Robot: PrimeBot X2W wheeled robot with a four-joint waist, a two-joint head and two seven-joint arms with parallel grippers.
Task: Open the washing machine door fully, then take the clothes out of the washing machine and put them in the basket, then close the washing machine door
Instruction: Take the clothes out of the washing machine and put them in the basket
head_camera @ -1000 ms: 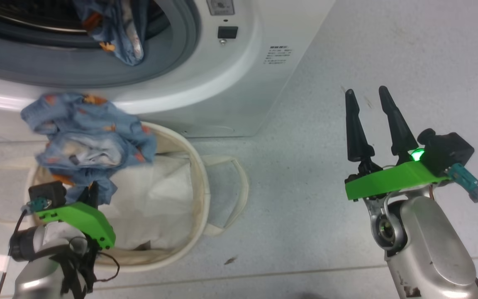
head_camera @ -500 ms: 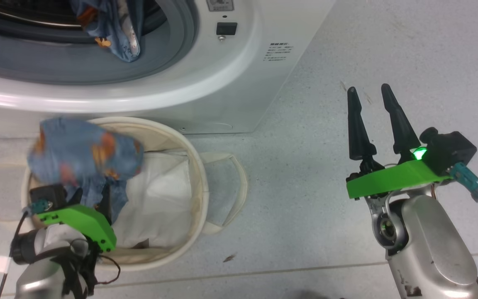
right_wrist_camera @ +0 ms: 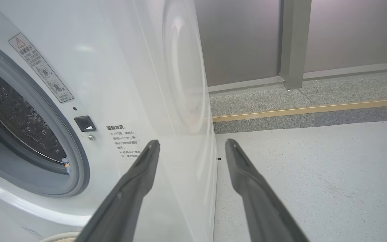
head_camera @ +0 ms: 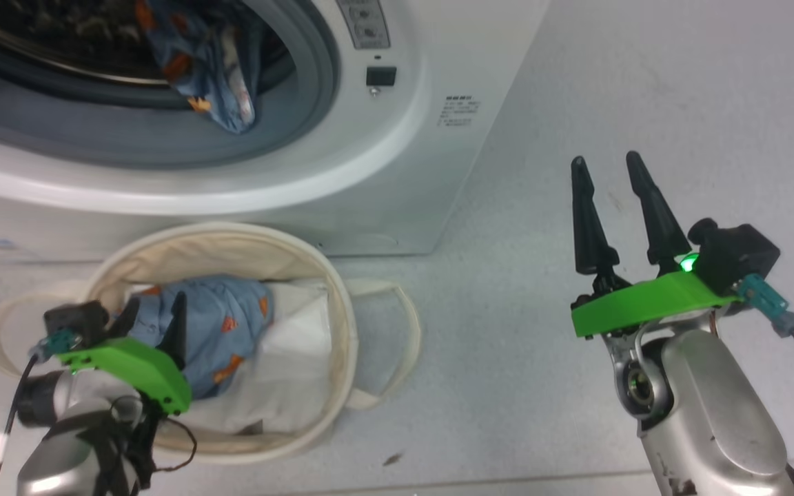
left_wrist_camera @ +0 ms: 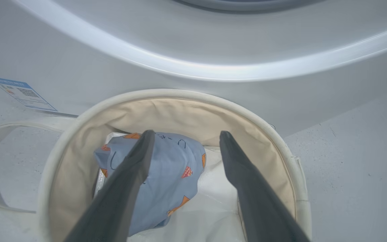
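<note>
- left gripper (head_camera: 156,303) hangs over the basket (head_camera: 342,303), fingers spread wide and empty; a bundle of the clothes (head_camera: 225,331) lies in the basket just under its tips.
- more bear-print cloth (head_camera: 211,76) droops from the washing machine (head_camera: 397,151) drum, above and ahead of the gripper (the likely next pick): best to lift clear of the rim, reach in and pinch a thick fold.
- left wrist is pitched down at the basket; right gripper (head_camera: 606,158) is wide open and empty, above the floor beside the machine.

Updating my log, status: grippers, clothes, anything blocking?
Left gripper open above basket; right gripper open, idle. One bear-print garment in basket, another garment hangs in washing machine mouth. No obstruction seen.
</note>
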